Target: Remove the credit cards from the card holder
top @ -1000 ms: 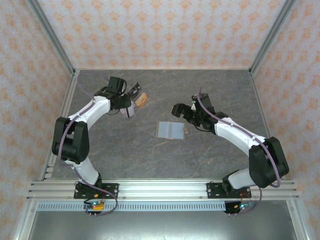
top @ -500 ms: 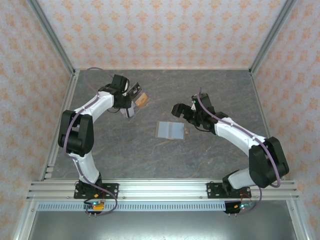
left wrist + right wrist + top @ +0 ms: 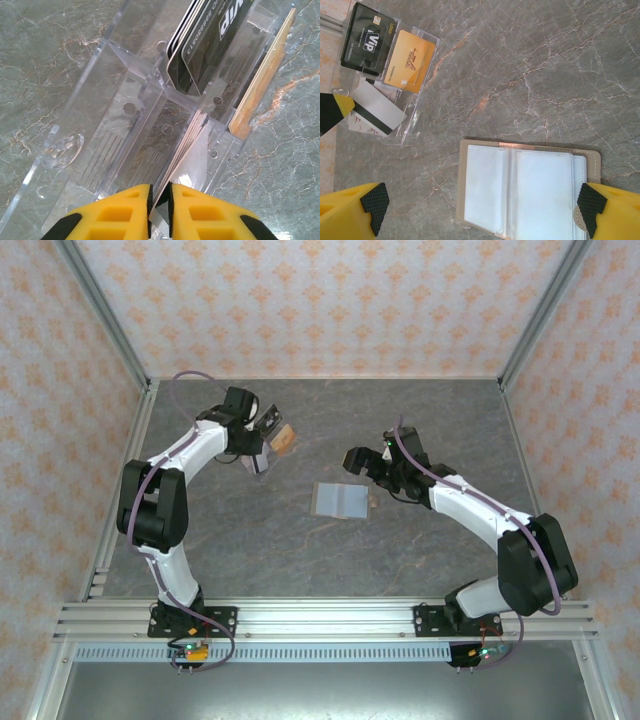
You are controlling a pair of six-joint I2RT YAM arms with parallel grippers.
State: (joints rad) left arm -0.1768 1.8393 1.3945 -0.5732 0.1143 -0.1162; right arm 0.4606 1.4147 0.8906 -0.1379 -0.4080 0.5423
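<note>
1. Card holder (image 3: 340,500): lies open and flat on the grey marbled tabletop (image 3: 420,420), near the middle of the top view. It has a tan-grey border and two pale blue-grey panels side by side. In the right wrist view it takes up the lower centre-right of the frame.
2. Right gripper (image 3: 482,212): jaws spread wide and gripping nothing. The yellow fingers with black pads sit at the lower left and lower right corners of the right wrist view, and the card holder shows between them. Neither pad touches the holder. In the top view the gripper is just to the upper right of the holder.
3. Left gripper (image 3: 160,200): yellow fingers drawn narrow, closing on the edge of a white striped card (image 3: 377,110). The card is white with a black magnetic stripe and rests in the near compartment of the clear plastic tray (image 3: 412,112).
4. Clear plastic tray: sits in the upper left of the top view, well apart from the card holder.
5. Black VIP card (image 3: 367,42): in the tray's far section.
6. Orange card (image 3: 410,60): in the tray, just beside the black VIP card.
</note>
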